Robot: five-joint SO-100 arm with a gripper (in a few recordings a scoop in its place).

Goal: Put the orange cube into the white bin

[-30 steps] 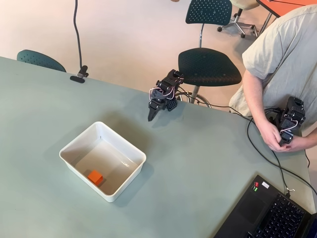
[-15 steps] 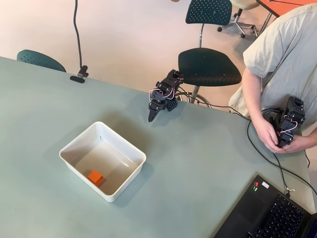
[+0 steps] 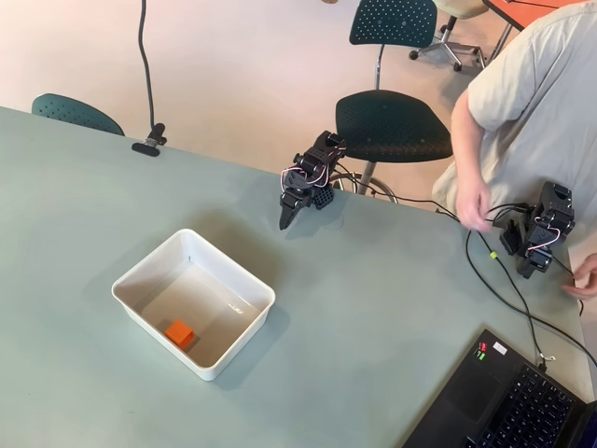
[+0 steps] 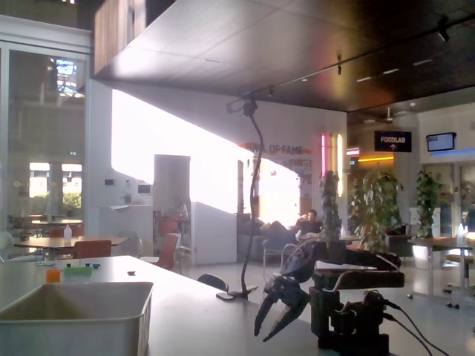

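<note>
Since the earlier frames, the person's hands at the right edge of the overhead view have lifted off the device they were holding; the arm, cube and bin are unchanged in position. The gripper (image 3: 285,220) hangs just above the table (image 3: 392,308) in the upper centre of the overhead view, pointing down, with nothing between its fingers. In the fixed view the gripper (image 4: 272,327) shows its two fingers parted, tips spread above the tabletop. The orange cube (image 3: 179,332) lies on the floor of the white bin (image 3: 244,327), in the lower left of the overhead view, close to the bin's lower wall. In the fixed view the white bin (image 4: 74,320) occupies the lower left of the frame, well apart from the gripper. A laptop (image 3: 504,401) sits at lower right.
</note>
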